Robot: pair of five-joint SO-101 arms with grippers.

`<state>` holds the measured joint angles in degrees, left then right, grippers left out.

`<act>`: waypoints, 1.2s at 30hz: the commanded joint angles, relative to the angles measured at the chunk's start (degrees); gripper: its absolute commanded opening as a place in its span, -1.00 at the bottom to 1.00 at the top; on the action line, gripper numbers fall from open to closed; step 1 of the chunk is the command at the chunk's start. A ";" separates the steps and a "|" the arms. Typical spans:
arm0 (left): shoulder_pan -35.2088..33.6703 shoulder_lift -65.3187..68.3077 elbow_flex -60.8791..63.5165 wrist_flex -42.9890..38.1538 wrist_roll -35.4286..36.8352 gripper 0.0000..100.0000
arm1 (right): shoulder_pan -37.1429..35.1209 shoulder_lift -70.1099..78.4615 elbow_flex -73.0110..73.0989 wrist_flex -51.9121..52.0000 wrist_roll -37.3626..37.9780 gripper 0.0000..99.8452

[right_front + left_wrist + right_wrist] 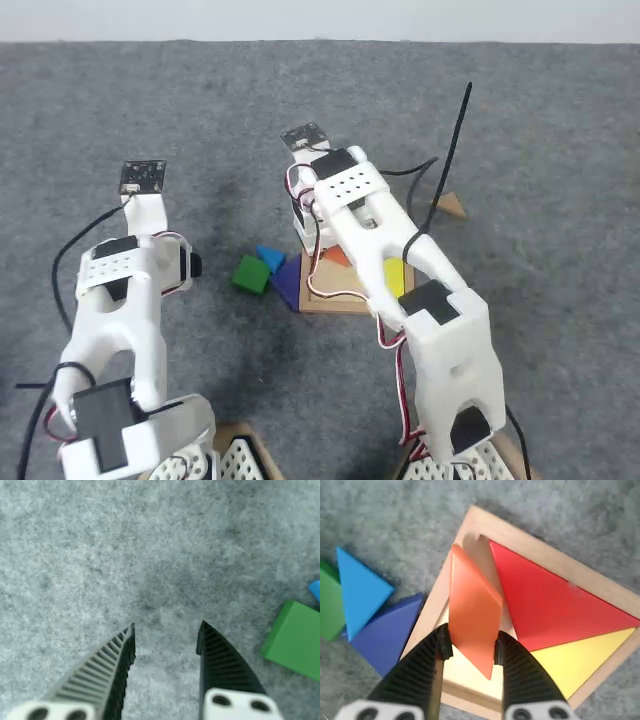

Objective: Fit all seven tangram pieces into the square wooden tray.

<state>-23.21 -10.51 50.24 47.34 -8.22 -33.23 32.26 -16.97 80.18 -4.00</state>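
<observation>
The square wooden tray (pixel 540 550) holds a large red triangle (pixel 550 605) and a yellow triangle (pixel 580 655) beside it. My right gripper (pixel 472 642) is shut on an orange parallelogram (pixel 472 605), held tilted over the tray's bare corner. Just outside that side of the tray lie a purple piece (pixel 387 635), a blue triangle (pixel 360 590) and a green square (pixel 330 610). In the high view the green square (pixel 250 274) sits left of the tray (pixel 335 303). My left gripper (pixel 165 635) hangs open over bare carpet, the green square (pixel 295 640) off to one side.
A tan triangle (pixel 449 205) lies on the grey carpet to the right of the right arm (pixel 360 200). A black cable (pixel 455 150) rises from that arm. Both arm bases stand at the near edge. Open carpet stretches across the far side.
</observation>
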 commanded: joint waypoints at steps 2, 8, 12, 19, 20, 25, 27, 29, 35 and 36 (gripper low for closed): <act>0.00 -2.73 -0.22 -0.97 0.35 -0.59 | -0.75 -0.57 -2.73 1.80 -0.62 -0.83; 0.00 -2.81 -0.22 -0.97 0.35 -0.59 | -0.48 -0.57 -2.73 3.82 -0.70 -0.76; 0.00 -2.81 -0.22 -0.97 0.35 -0.59 | -0.75 -0.57 -2.73 3.47 -0.70 -0.76; 0.00 -2.81 -0.22 -0.97 0.35 -0.59 | -0.84 -0.57 -2.73 3.56 -0.62 -0.76; 0.00 -2.81 -0.22 -0.97 0.35 -0.59 | -0.84 -0.57 -2.73 3.56 -0.62 -0.76; 0.00 -2.81 -0.22 -0.97 0.35 -0.59 | -0.84 1.63 -2.99 3.47 -0.62 -0.75; 0.00 -2.81 -0.22 -0.97 0.35 -0.59 | -0.84 2.42 -3.08 3.38 -0.62 -0.69; 0.00 -2.81 -0.22 -0.97 0.35 -0.59 | -0.75 2.68 -3.25 3.30 -0.70 -0.60; 0.00 -2.81 -0.22 -0.97 0.35 -0.59 | -0.57 3.21 -5.98 2.95 -0.70 -0.47; 0.00 -2.81 -0.22 -0.97 0.35 -0.59 | -0.48 3.21 -6.68 2.95 -0.70 -0.47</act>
<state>-23.21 -10.51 50.24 47.34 -8.22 -33.85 35.96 -19.43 83.52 -4.00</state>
